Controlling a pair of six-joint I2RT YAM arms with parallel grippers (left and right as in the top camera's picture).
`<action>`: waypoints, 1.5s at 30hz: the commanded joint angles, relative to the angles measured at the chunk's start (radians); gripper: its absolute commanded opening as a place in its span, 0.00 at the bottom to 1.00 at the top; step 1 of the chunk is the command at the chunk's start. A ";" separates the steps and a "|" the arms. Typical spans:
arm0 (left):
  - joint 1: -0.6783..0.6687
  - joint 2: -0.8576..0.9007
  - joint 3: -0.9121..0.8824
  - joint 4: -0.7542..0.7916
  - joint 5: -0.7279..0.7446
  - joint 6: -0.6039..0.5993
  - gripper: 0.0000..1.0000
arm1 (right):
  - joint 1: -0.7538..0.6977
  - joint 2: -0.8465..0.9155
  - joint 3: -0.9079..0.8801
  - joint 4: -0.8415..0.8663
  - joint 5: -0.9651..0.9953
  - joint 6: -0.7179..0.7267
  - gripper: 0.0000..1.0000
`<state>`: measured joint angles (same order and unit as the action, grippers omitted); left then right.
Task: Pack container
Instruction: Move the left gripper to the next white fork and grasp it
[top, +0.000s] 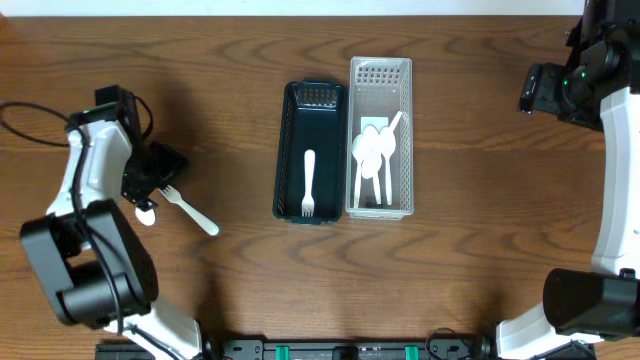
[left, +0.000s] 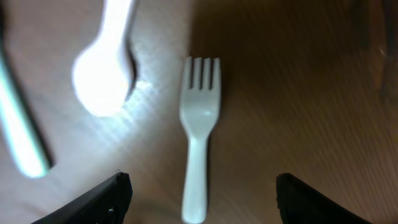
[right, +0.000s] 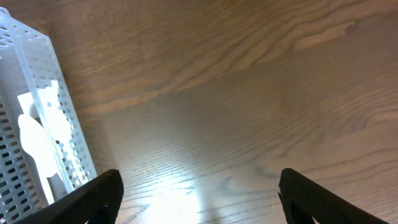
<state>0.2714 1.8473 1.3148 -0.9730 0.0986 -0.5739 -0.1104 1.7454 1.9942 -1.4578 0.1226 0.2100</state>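
Spread wide and empty, the left fingers straddle the white plastic fork on the wooden surface, apparently aligned to grasp it for the dark green plastic bin, which already holds a fork. The right fingers hang open, empty.

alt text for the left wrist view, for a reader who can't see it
A white fork lies on a wood table, tines pointing away, centred in the gap of the open left claw. A white spoon lies to its upper left, not touching it.
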 joint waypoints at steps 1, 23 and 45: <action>-0.014 0.056 0.002 0.017 0.007 -0.019 0.77 | -0.009 0.000 0.002 -0.001 0.009 -0.025 0.83; -0.035 0.220 -0.018 0.135 0.023 0.092 0.76 | -0.018 0.000 0.002 0.003 0.009 -0.029 0.83; -0.037 0.221 -0.246 0.199 0.105 0.083 0.54 | -0.029 0.000 0.002 0.006 0.009 -0.032 0.83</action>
<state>0.2413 1.9408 1.1786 -0.7666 0.1123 -0.4927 -0.1329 1.7454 1.9942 -1.4528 0.1246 0.1925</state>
